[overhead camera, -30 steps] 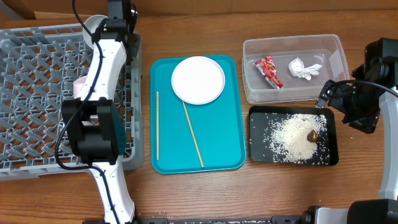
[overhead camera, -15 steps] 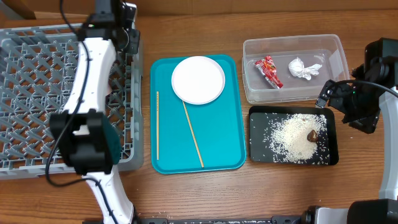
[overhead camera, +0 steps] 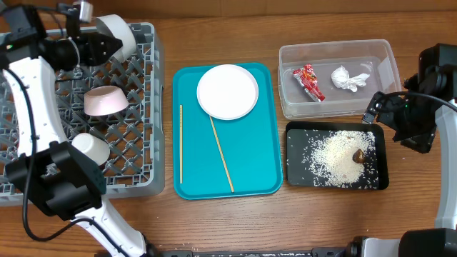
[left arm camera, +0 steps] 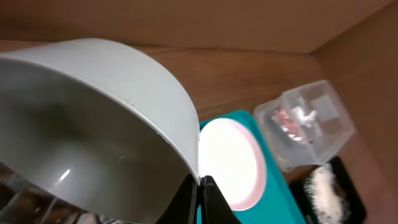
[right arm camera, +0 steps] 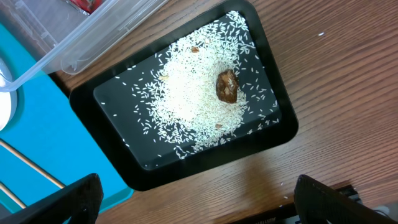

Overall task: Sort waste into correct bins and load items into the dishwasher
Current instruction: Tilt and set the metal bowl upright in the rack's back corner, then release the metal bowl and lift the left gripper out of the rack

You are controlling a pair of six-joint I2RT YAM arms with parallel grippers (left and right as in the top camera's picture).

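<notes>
My left gripper (overhead camera: 96,47) is shut on the rim of the pale grey-green bowl (overhead camera: 118,36), holding it tilted over the far right corner of the grey dish rack (overhead camera: 146,182). In the left wrist view the bowl (left arm camera: 93,124) fills the left half of the frame and the jaws (left arm camera: 200,190) pinch its edge. A pink bowl (overhead camera: 107,101) and a white cup (overhead camera: 91,148) sit in the rack. The white plate (overhead camera: 227,91) and two chopsticks (overhead camera: 181,143) (overhead camera: 221,153) lie on the teal tray (overhead camera: 264,164). My right gripper (right arm camera: 199,205) is open and empty above the black tray (right arm camera: 273,134).
The clear tub (overhead camera: 385,61) holds the red wrapper (overhead camera: 308,81) and white tissue (overhead camera: 348,78). The black tray (overhead camera: 296,135) holds rice (overhead camera: 332,153) and a brown lump (overhead camera: 358,155). My right arm (overhead camera: 421,100) stands at the table's right edge.
My left arm has swung left across the rack with the grey-green bowl in its jaws, uncovering the pink bowl and white cup. The right arm has not moved.
</notes>
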